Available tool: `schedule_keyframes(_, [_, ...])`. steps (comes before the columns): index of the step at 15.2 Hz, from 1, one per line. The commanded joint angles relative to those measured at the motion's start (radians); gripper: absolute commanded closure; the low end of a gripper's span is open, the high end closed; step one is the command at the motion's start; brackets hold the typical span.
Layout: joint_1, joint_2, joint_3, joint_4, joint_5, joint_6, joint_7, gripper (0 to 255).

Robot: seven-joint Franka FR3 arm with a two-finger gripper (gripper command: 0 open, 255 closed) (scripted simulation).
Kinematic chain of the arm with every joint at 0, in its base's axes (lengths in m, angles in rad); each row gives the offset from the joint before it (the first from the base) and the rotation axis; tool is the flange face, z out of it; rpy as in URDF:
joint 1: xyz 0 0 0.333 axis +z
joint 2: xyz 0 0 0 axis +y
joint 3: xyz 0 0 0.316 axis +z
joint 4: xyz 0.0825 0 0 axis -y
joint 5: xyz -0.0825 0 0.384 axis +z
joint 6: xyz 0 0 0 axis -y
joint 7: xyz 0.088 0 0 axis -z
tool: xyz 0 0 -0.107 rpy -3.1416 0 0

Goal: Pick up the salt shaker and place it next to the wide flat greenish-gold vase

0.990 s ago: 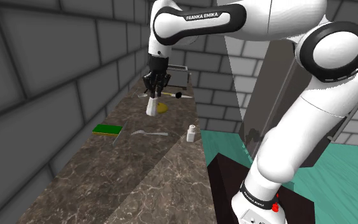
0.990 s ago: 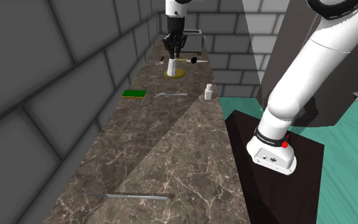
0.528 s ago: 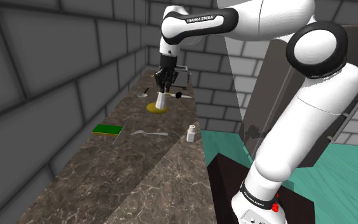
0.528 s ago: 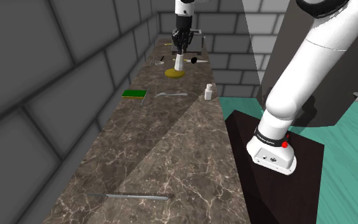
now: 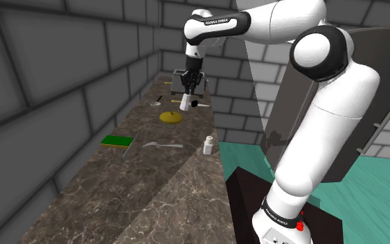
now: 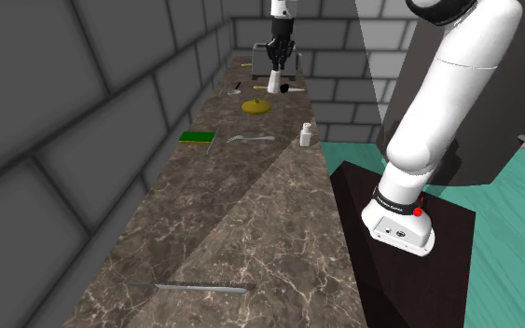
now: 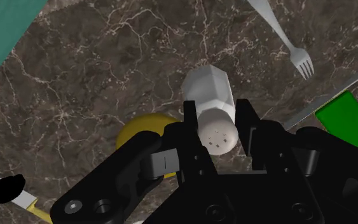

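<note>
Pickup looks done, placement is not. Reading the shoulder view from its left: a green pad lies on the tabletop, then a fork, then the flat greenish-gold vase, with nothing of mine touching them. Just to that view's right of the vase hangs my claw, its two fingers clamped on the white salt shaker near its perforated cap, the body pointing down. The shaker seems clear of the tabletop, above and a little beyond the vase. Farther right a small white bottle stands near the edge. What is left, I judge — lower the shaker beside the vase and let go.
</note>
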Motion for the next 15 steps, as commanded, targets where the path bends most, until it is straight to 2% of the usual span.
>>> schedule_keyframes(1, [-0.021, 0.043, -0.023, 0.055, 0.004, -0.014, -0.045, 255])
schedule_keyframes(9, [-0.119, 0.238, -0.096, 0.307, 0.041, -0.082, -0.214, 255])
schedule_keyframes(15, [-0.216, 0.443, -0.129, 0.601, 0.088, -0.181, -0.324, 255])
